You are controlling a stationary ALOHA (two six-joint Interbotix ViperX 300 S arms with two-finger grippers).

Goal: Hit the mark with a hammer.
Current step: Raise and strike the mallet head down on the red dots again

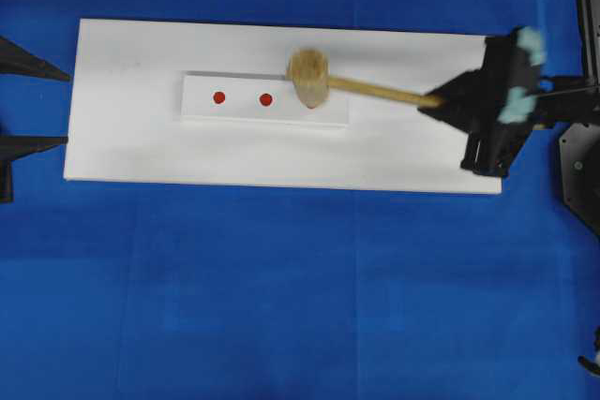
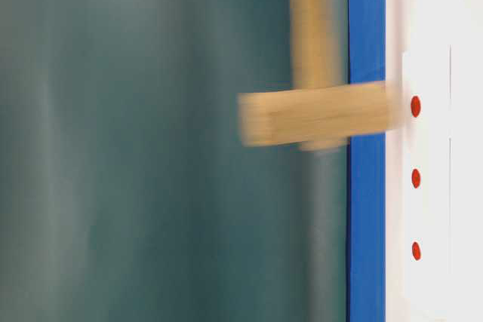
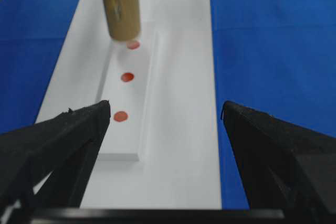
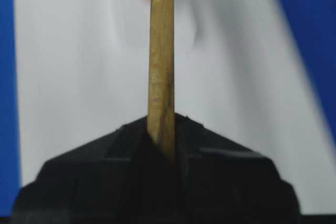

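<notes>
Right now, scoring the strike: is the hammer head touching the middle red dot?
Apart. The overhead view shows the mark fully uncovered, with bare white strip between it and the hammer head.

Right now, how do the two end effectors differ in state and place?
The right end effector is shut on the hammer handle and reaches over the white board. The left end effector is open, holds nothing, and sits at the board's left edge. Both are black.

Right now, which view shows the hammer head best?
Overhead: the hammer head sits whole, though blurred, over the strip's end dot. Table-level blurs it, left wrist crops it, right wrist shows mostly handle.
</notes>
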